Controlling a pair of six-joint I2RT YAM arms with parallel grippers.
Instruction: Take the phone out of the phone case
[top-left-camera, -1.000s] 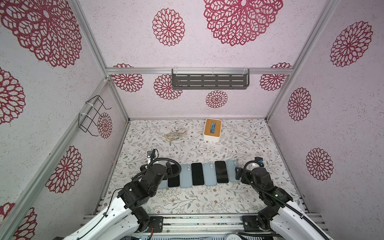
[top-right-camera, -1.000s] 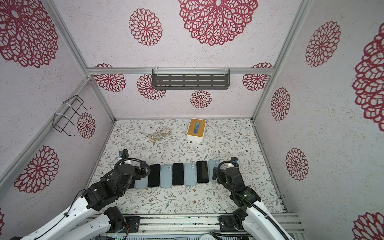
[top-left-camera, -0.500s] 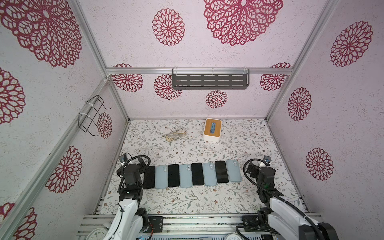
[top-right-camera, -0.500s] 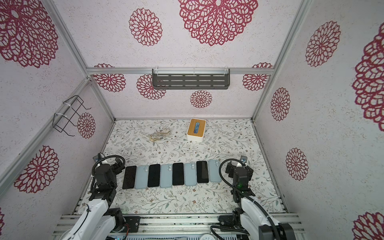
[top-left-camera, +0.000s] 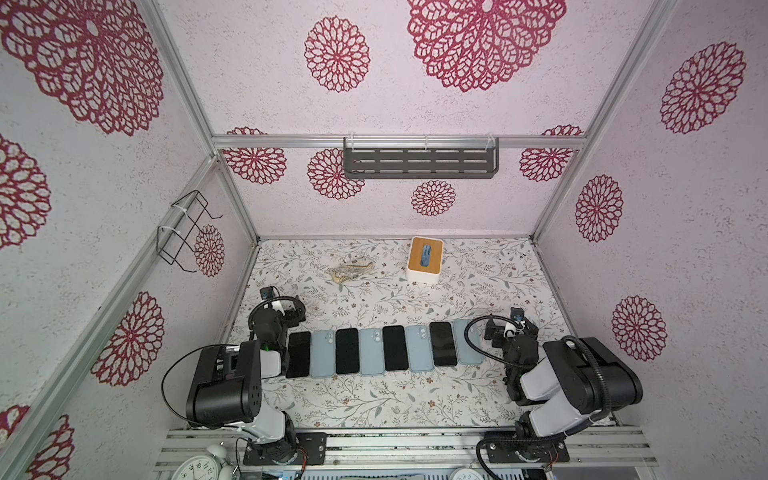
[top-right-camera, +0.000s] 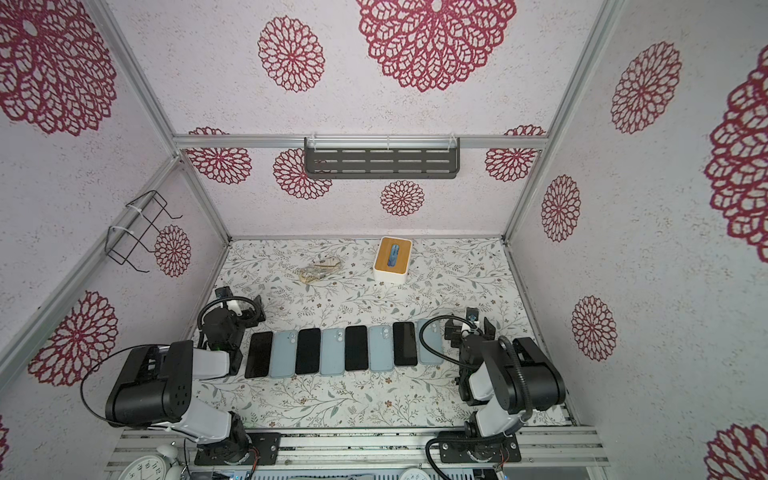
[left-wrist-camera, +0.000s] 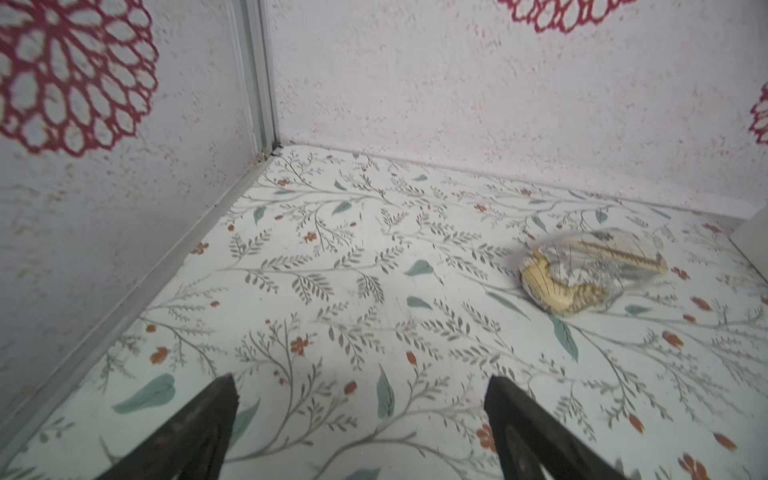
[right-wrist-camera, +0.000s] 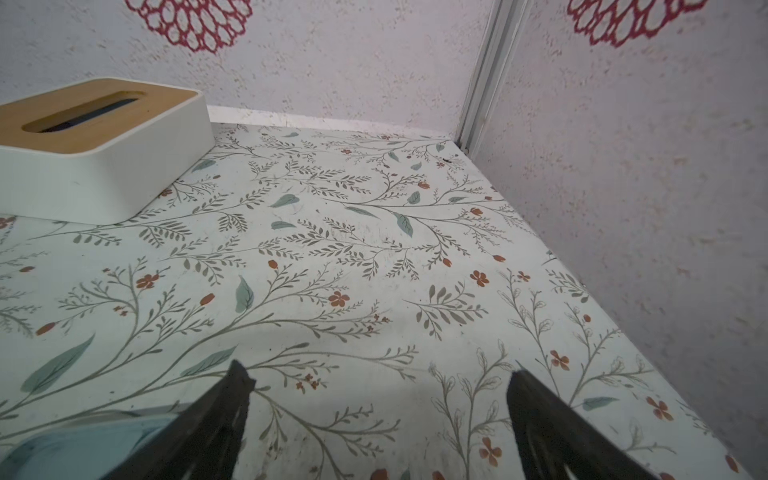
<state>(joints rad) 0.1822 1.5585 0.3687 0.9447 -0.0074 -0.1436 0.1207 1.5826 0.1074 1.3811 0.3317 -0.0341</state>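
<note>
While the left arm (top-left-camera: 224, 386) and right arm (top-left-camera: 582, 378) sit folded low at the 6 o'clock edge of the table (top-left-camera: 374, 399), a row (top-left-camera: 395, 348) of eight flat pieces lies side by side across its middle, running from 9 o'clock to 3 o'clock in both top views. The pieces alternate. A black phone (top-left-camera: 298, 354) lies screen up at the 9 o'clock end, then a light blue phone case (top-left-camera: 323, 353) lies back up with a camera opening showing, and so on to a last blue case (top-left-camera: 467, 341) at the 3 o'clock end. Whether the blue cases hold phones cannot be told from above.

The left gripper (top-left-camera: 293, 309) hangs just past the 9 o'clock end of the row, at about 11 o'clock from the black phone, its jaws spread wide and holding nothing. The left wrist view shows its two dark fingers (left-wrist-camera: 199, 424) apart over bare floral tabletop. The right gripper (top-left-camera: 510, 330) stands just beside the last blue case, on its 3 o'clock side, likewise released and empty. In the right wrist view a corner of that case (right-wrist-camera: 83, 449) shows close to one finger (right-wrist-camera: 199, 432); contact cannot be told.

A white tissue box (top-left-camera: 424, 259) with a wooden lid sits at 12 o'clock near the back wall, and a clear plastic bag (top-left-camera: 351, 269) lies at 11 o'clock, both well apart from the row
</note>
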